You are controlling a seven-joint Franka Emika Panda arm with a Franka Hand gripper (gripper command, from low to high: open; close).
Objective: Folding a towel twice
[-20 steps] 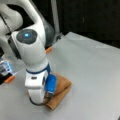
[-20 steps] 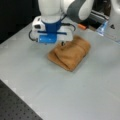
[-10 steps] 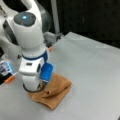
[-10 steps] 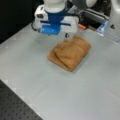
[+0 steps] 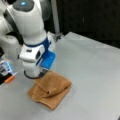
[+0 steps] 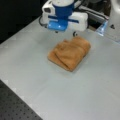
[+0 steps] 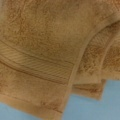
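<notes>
The towel (image 5: 51,90) (image 6: 70,52) lies on the grey table as a small orange-brown bundle of several layers. In the wrist view the towel (image 7: 45,50) fills almost the whole picture, with a paler stripe band and stacked edges over the table; no fingers show there. The gripper (image 6: 66,32) hangs just above the towel's far edge in a front view. In a front view the white and blue hand (image 5: 35,65) stands over the towel's upper left corner and hides the fingers.
The grey table (image 5: 95,75) (image 6: 37,82) stretches around the towel. An orange and blue object (image 5: 7,75) sits at a front view's left. A metal frame and pale blue part (image 6: 102,26) stand at a front view's top right. A dark perforated board (image 6: 15,105) borders the table's lower left.
The hand has risen off the towel over the last second and drifted toward its far edge. The towel bundle stays on the table in its folded shape.
</notes>
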